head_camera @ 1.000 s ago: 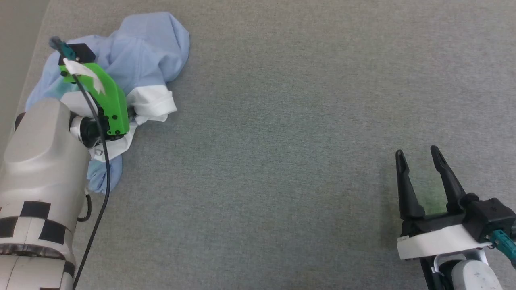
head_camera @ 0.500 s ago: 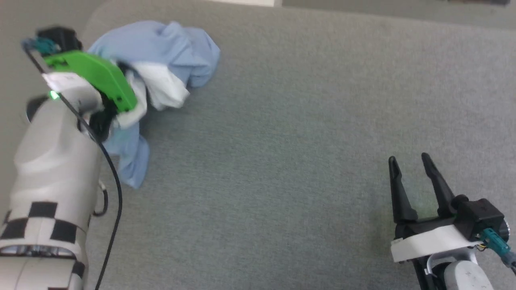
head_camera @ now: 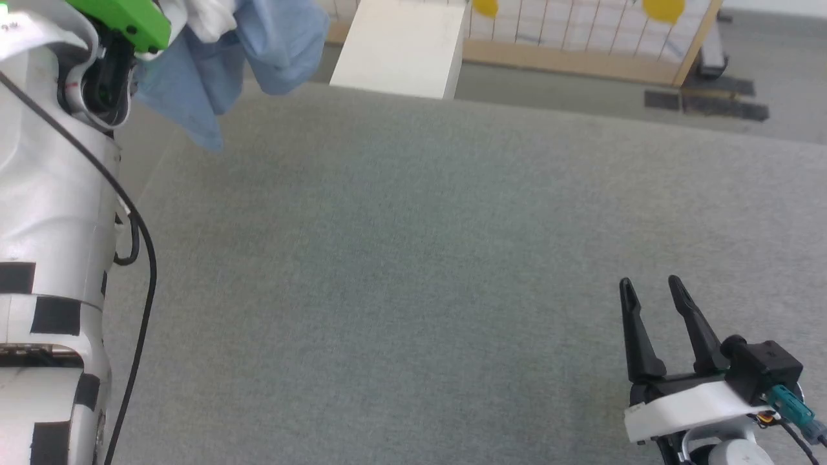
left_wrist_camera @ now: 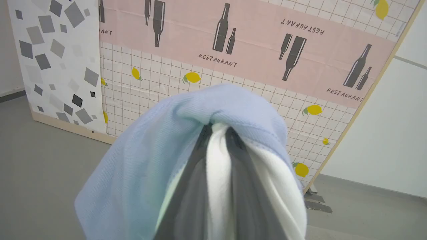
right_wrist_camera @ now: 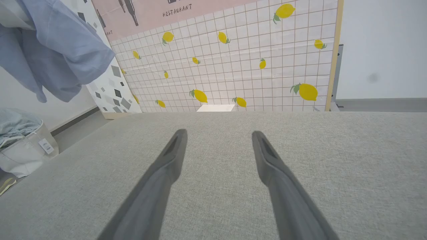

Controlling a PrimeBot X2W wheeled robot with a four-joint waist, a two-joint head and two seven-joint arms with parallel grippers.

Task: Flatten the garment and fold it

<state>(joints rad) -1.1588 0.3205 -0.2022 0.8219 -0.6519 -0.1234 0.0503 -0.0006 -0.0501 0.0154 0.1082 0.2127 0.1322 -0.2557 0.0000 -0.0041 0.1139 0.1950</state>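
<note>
Bright, even light; soft shadows; close cloth blurred.

R claw spread wide over grey surf; garment hangs upper-left, airborne.

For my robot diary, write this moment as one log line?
left gripper: shut on garment, held up | right gripper: open, empty | garment: bunched, hanging

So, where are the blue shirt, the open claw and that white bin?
garment (head_camera: 278, 39): head view, on its hanging blue fold.
right gripper (head_camera: 649, 283): head view, midway between its open fingertips.
white bin (right_wrist_camera: 25, 155): right wrist view, on its front wall.
</note>
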